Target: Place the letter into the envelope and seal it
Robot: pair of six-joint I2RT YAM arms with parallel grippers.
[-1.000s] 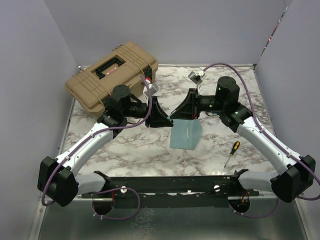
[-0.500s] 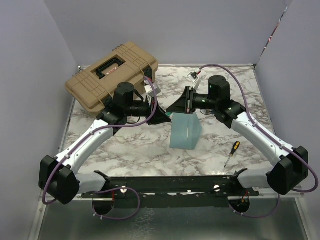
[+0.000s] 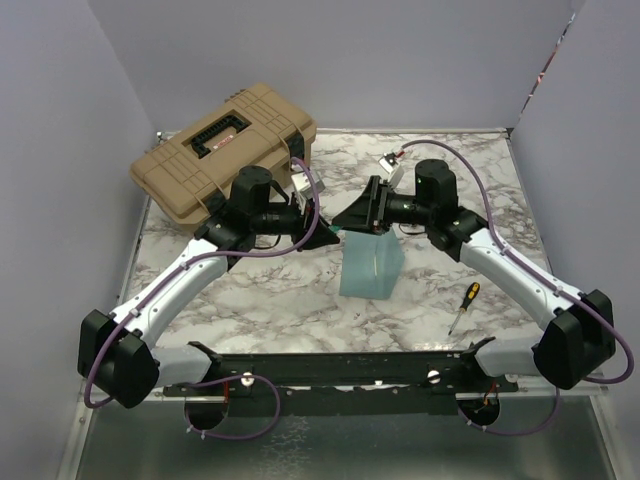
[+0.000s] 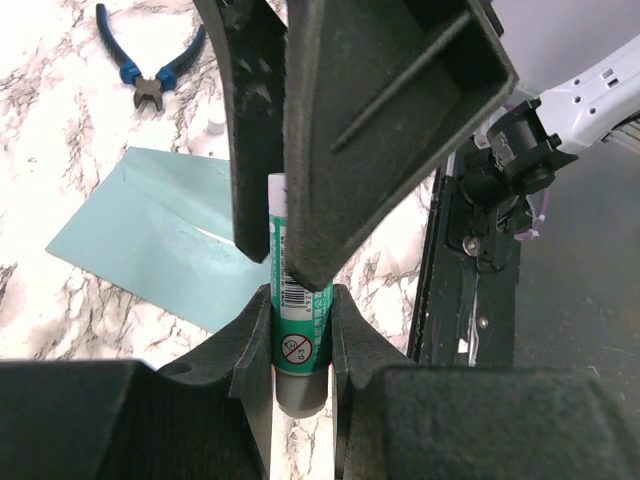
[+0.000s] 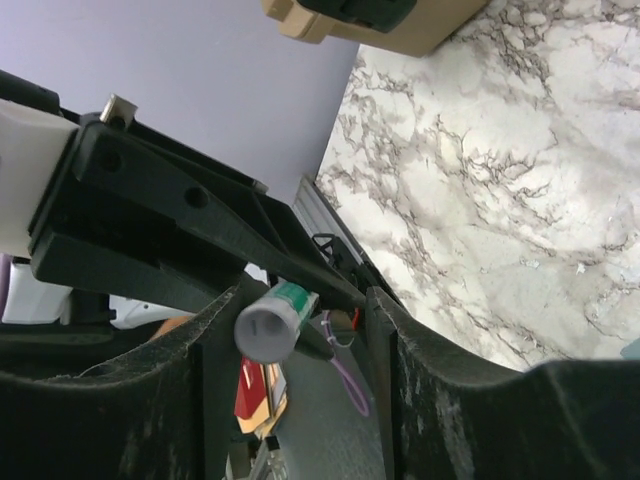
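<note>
The teal envelope [image 3: 370, 265] lies flat on the marble table [image 3: 250, 300], below where the two grippers meet; it also shows in the left wrist view [image 4: 150, 230]. The letter is not in view. My left gripper [image 3: 322, 235] [image 4: 297, 305] is shut on a green glue stick [image 4: 298, 335] with a grey end, held in the air above the envelope's far edge. My right gripper [image 3: 346, 222] [image 5: 300, 320] faces it tip to tip. Its jaws stand open around the stick's grey end [image 5: 265, 330], with a gap on one side.
A tan toolbox [image 3: 225, 150] stands at the back left. A yellow-handled screwdriver [image 3: 463, 305] lies right of the envelope. Blue-handled pliers [image 4: 150, 75] lie beyond the envelope. Purple walls close in the table on three sides.
The right gripper has turned at the wrist, still facing the left gripper. The left gripper has shifted a little toward it with the glue stick. The envelope has not moved.
</note>
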